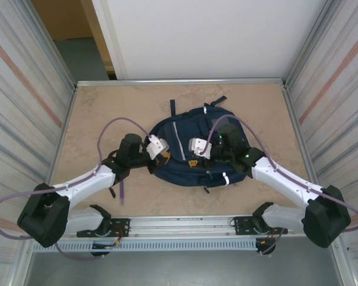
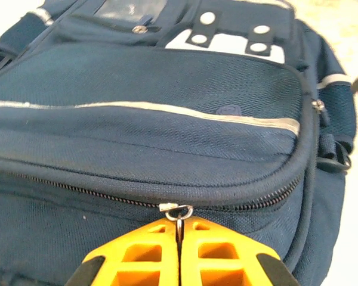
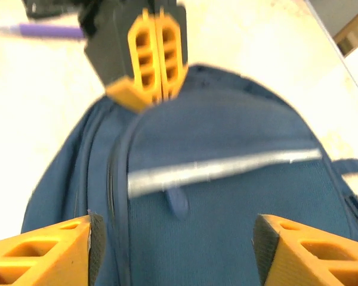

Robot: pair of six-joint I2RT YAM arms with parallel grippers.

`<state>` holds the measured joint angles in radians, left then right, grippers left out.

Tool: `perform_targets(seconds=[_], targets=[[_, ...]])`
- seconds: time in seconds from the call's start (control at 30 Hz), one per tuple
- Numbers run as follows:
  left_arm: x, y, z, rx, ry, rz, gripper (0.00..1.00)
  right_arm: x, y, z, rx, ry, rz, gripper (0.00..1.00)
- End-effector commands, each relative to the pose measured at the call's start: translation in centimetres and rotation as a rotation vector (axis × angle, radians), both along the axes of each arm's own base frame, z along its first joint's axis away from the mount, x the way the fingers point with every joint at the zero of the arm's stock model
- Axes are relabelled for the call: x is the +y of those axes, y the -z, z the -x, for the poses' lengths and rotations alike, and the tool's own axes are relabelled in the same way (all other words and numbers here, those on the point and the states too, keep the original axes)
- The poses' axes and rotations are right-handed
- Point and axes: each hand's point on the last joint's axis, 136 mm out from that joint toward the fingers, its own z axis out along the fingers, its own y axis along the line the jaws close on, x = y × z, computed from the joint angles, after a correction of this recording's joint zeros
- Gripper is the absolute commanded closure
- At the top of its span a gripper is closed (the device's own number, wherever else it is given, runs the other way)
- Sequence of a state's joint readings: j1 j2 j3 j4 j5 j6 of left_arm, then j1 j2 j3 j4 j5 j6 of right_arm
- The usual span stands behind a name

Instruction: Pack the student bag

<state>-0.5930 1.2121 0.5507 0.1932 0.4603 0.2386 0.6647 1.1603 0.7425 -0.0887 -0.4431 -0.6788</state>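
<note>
The student bag (image 1: 188,128), a navy-blue backpack with white reflective stripes, lies flat in the middle of the table. My left gripper (image 2: 179,229) is shut on the metal zipper pull (image 2: 179,213) of the bag (image 2: 167,119); the zipper track (image 2: 77,190) beside it looks closed. From above, the left gripper (image 1: 165,156) sits at the bag's near-left edge. My right gripper (image 3: 173,238) hovers open over the bag's front panel (image 3: 227,196), nothing between its fingers (image 3: 77,250). The right gripper (image 1: 197,156) is close to the left one (image 3: 157,95).
The tan table (image 1: 107,113) is boxed in by corrugated metal walls (image 1: 24,101) on both sides and a white panel (image 1: 209,36) behind. A metal rail (image 1: 179,223) runs along the near edge. Purple cables (image 1: 116,122) loop off both arms.
</note>
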Motion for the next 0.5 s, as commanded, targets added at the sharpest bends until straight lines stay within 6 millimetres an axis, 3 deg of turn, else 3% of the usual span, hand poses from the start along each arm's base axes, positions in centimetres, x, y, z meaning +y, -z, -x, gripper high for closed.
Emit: perform_targets(seconds=[0.0, 0.13, 0.23, 0.27, 0.33, 0.37, 0.47], targets=[[-2.0, -2.7, 1.0, -0.046, 0.074, 0.114, 1.0, 2.3, -0.9, 1.0, 0.033, -0.008, -0.086, 0.33], [-3.8, -3.4, 2.3, -0.008, 0.152, 0.15, 1.0, 3.3, 0.9, 0.6, 0.058, 0.003, -0.034, 0.37], [-4.4, -3.7, 2.7, -0.024, 0.165, 0.163, 1.0, 2.2, 3.2, -0.1, 0.044, 0.027, 0.091, 0.56], [-4.2, -3.6, 2.4, -0.023, 0.14, 0.158, 1.0, 1.5, 3.6, -0.2, 0.038, 0.033, 0.131, 0.74], [-3.1, -3.3, 1.1, -0.028, 0.057, 0.117, 1.0, 0.5, 3.6, 0.5, 0.026, -0.006, 0.158, 0.95], [-2.2, -3.1, 0.2, -0.028, 0.005, 0.1, 1.0, 0.1, 3.3, 1.3, 0.01, -0.052, 0.151, 1.0], [0.8, -2.3, -2.9, -0.039, -0.127, 0.078, 1.0, -0.9, 2.1, 3.6, -0.066, -0.176, 0.132, 1.0]])
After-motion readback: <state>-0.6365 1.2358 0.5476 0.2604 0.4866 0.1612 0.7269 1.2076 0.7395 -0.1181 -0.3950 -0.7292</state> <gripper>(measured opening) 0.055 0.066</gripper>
